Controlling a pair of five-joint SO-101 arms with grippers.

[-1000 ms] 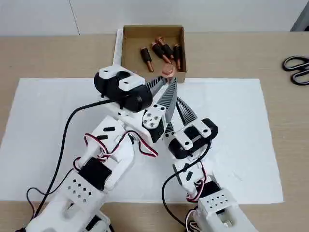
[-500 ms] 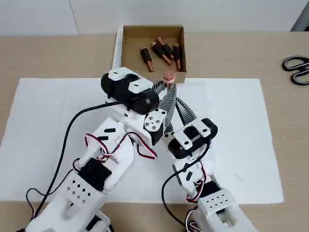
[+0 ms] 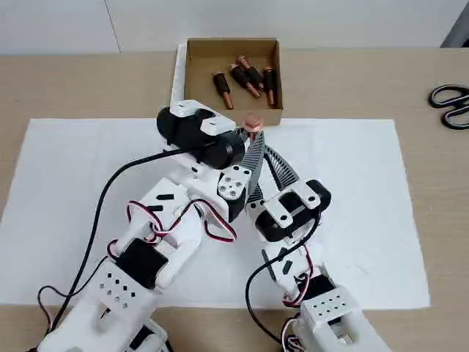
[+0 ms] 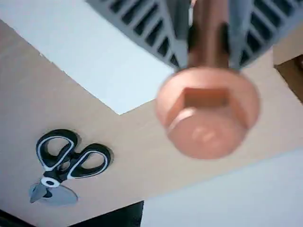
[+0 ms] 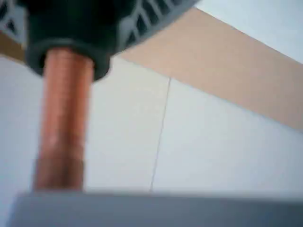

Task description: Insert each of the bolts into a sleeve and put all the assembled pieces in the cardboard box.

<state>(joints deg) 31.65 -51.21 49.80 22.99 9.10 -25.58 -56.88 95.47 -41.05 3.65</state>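
Here the bolt [image 4: 207, 111] sits (head up) clamped in the left gripper [image 4: 208, 47].

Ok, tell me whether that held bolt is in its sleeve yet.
Partly in. The bolt shaft enters the black sleeve, but bare shaft shows between sleeve and head.

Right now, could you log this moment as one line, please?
step: insertion | left gripper: shut on bolt | right gripper: shut on sleeve, bolt partly in | cardboard box: assembled pieces inside
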